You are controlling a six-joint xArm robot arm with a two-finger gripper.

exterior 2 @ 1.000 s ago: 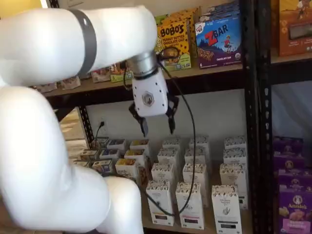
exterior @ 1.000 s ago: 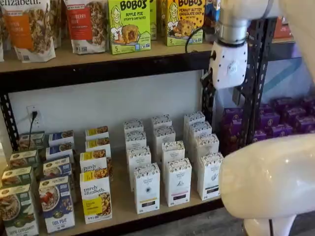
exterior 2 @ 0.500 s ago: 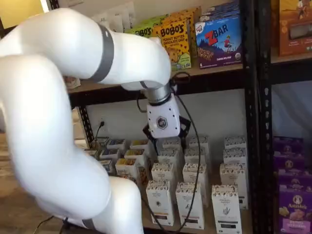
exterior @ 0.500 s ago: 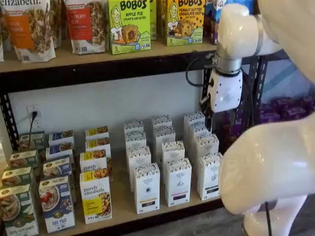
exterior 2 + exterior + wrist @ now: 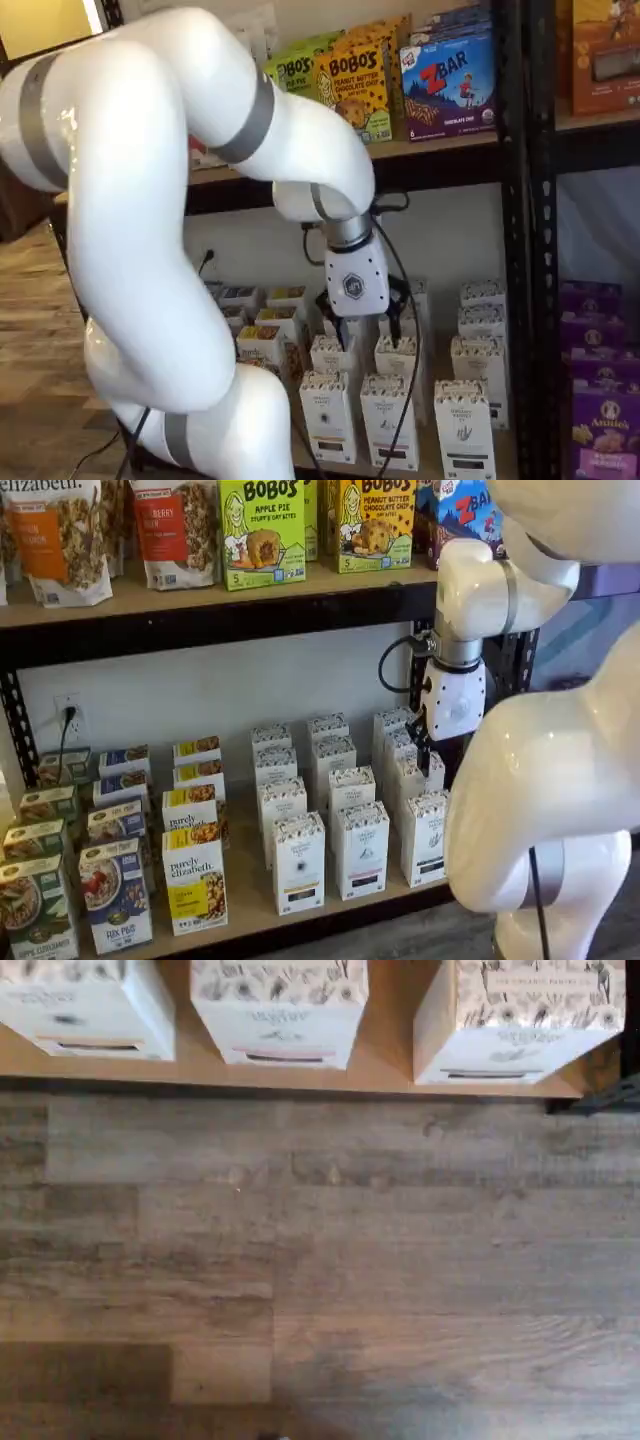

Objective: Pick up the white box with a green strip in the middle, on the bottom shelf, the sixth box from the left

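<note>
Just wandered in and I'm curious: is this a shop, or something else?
Probably a mock grocery aisle: black metal shelving stocked with rows of Bobo's bars and white cartons, over a wood-look floor.

BOBO'S on yellow pack (image 5: 374, 520), ZBAR on blue box (image 5: 449, 82)

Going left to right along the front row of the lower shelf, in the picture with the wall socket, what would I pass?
Green cereal box → blue cereal box → yellow-panel granola box → white carton → second white carton → third white carton → the robot's white arm.
</note>
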